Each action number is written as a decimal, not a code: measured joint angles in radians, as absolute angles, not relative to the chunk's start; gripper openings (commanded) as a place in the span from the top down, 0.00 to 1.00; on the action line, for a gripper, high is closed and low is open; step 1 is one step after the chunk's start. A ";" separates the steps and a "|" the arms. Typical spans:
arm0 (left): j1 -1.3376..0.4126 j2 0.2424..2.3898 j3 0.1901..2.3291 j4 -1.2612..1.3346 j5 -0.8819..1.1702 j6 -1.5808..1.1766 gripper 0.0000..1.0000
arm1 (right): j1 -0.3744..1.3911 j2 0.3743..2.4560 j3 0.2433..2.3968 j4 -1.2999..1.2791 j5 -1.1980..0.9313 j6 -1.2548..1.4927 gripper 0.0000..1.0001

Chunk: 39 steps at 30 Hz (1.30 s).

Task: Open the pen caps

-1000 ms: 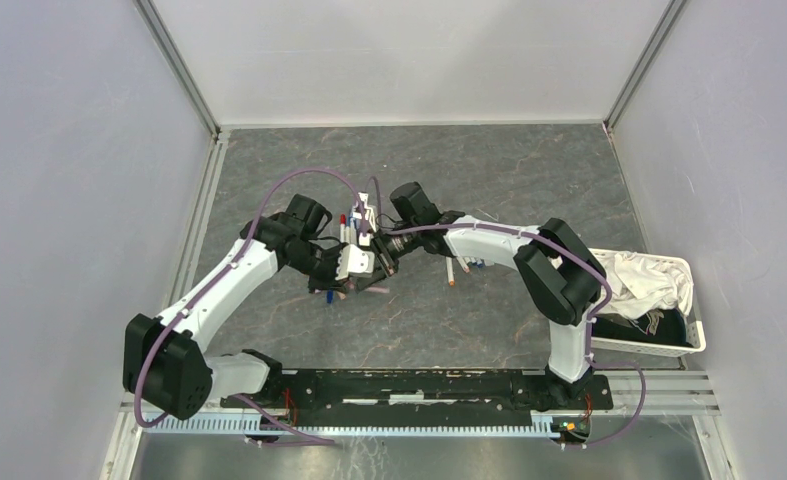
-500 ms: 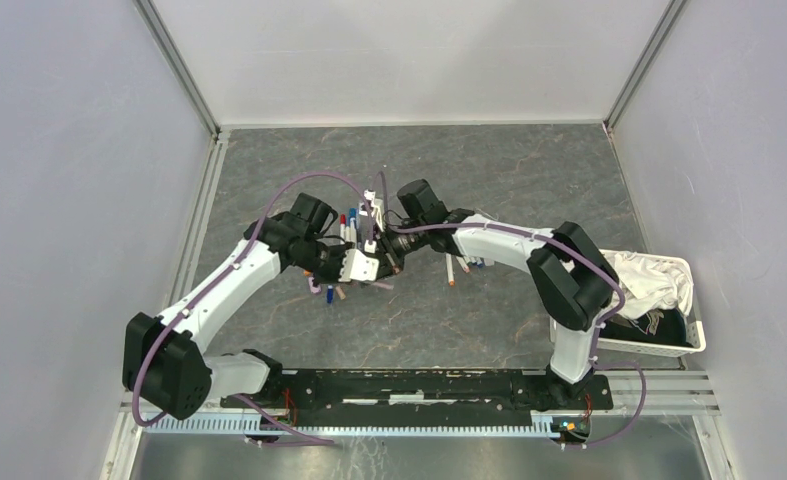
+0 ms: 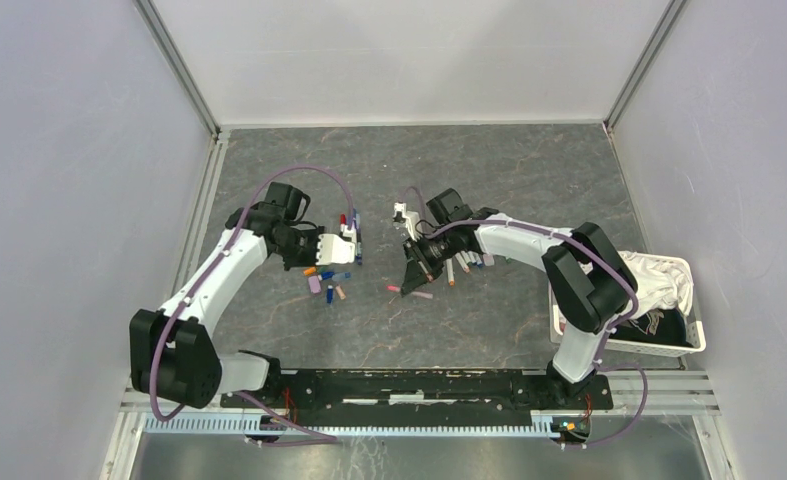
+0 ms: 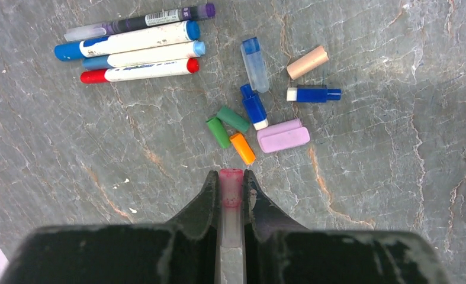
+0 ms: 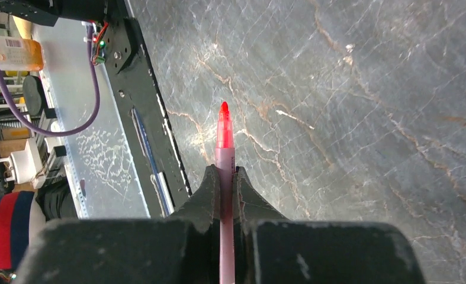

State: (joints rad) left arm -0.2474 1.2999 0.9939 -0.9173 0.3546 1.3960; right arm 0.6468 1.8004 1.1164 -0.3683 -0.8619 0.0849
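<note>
My left gripper is shut on a translucent pink pen cap, held above the table; it is hidden in the top view. Just beyond it lie several loose caps: green, orange, blue, lilac. Several capped pens lie side by side at the upper left. My right gripper is shut on a pink pen whose bare red tip points to the left. That gripper is well right of the left one.
More pens lie under the right forearm. The pale pink pen in the top view is the one in the right gripper. A white basket holding cloth stands at the right edge. Grey walls surround the marbled table.
The two grippers met at the middle, then pulled apart. The left one moved left with the pink cap. The right one moved right and down with the uncapped pen.
</note>
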 measured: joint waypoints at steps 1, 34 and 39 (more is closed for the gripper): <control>-0.246 1.300 0.994 -0.918 0.349 1.396 0.98 | 0.646 1.799 1.113 -0.377 -0.862 0.084 1.00; -0.295 1.469 0.872 -0.736 0.484 1.233 0.19 | 0.557 1.683 0.953 -0.123 0.025 0.292 0.87; -0.294 1.444 0.986 -0.827 0.532 1.179 0.00 | 0.563 1.697 0.951 -0.109 0.056 0.303 0.77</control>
